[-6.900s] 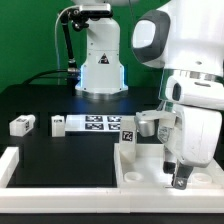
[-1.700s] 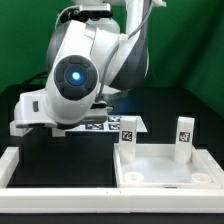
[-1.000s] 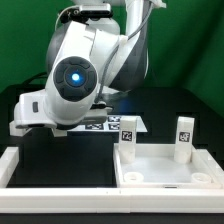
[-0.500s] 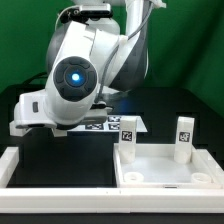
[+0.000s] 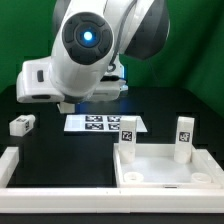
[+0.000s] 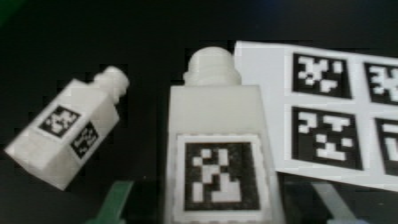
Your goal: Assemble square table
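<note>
Your end effector (image 6: 208,196) is closed partway on a white leg block (image 6: 214,120). The wrist view shows a grey-green finger (image 6: 121,198) on either side of the block's near end. The block's tagged face is turned to the camera and its round peg points away. It looks larger and nearer than everything else on the table (image 5: 60,150), so you have it gripped and lifted clear of the black surface. In the exterior view the arm's body hides the grip itself.

Just beside the held block, and not touching it, a second leg block (image 6: 71,122) lies on its side on the table. You can see it alone at the exterior view's left (image 5: 20,125). On the other side of the held block is the marker board (image 6: 338,100), lying flat near the middle of the table (image 5: 105,124).

The square table slab (image 5: 165,183) sits at the exterior view's lower right, well apart from the end effector. Two upright leg blocks stand at its far corners, one (image 5: 128,138) toward the marker board and one (image 5: 183,138) at the exterior view's right. A long white rail (image 5: 50,192) runs along the table's near edge.
</note>
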Tool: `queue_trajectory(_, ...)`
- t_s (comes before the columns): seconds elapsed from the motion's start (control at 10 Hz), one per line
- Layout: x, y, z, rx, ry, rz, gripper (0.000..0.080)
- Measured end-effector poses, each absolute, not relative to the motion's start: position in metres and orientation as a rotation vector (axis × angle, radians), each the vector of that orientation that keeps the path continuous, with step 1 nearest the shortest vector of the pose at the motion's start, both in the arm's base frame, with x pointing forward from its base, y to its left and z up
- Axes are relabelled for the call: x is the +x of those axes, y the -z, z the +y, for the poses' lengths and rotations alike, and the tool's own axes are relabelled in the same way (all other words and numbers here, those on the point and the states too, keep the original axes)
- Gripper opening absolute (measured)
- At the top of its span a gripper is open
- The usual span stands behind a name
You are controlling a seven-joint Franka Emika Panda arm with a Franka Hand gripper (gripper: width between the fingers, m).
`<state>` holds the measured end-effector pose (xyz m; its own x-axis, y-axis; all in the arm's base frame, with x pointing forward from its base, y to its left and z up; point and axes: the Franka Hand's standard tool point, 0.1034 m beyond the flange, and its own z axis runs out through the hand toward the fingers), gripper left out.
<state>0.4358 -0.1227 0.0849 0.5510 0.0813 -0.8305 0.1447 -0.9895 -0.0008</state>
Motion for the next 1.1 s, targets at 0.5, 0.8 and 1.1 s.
queue_trajectory(0.5, 0.481, -0.095, -0.113, 2.903, 0.963, 0.261, 0.0289)
queue_trajectory(0.8, 0.547, -0.151, -0.096, 2.988, 0.676, 0.268, 0.0289)
queue_trajectory(1.1, 0.557, -0.15, -0.099, 3.037, 0.34, 0.29, 0.0289)
